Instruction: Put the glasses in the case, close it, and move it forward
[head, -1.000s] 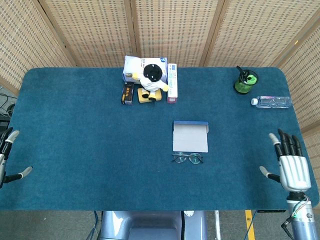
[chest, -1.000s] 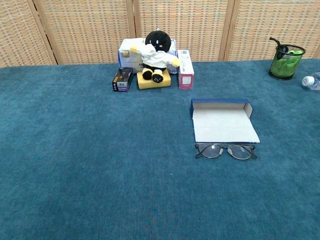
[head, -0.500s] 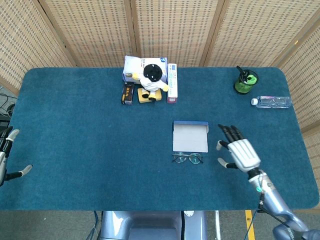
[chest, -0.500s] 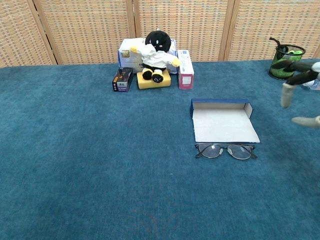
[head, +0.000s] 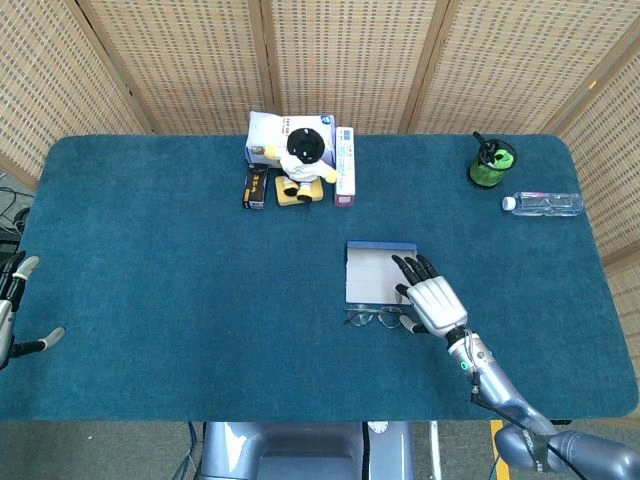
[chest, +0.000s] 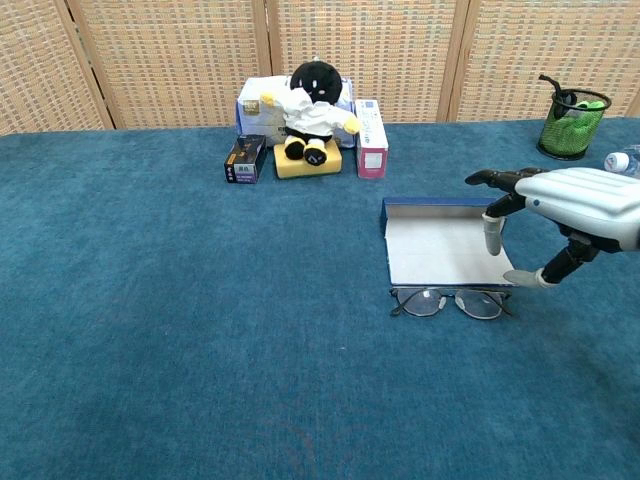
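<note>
Right hand: the right hand has swept in from the right edge of the counter over the last second and now hangs above the right end of the case and the glasses, palm down. In the chest view it shows at.
Right fingers: the fingers are spread and released, grasping nothing; they point toward the far side of the counter, and the thumb tip hangs just above the right end of the glasses.
Left hand: the left hand shows only at the left edge of the head view, near the counter's left rim, about where it was a second ago; its fingers are apart and grasp nothing.
Glasses: the glasses lie folded on the counter just in front of the case's near edge, in the same spot as before.
Case: the case lies open at mid-counter, pale inside up and its blue wall on the far side; it has not shifted.
Far side: a plush toy sits among small boxes; a green pen cup and a water bottle are at the right, all unchanged.
</note>
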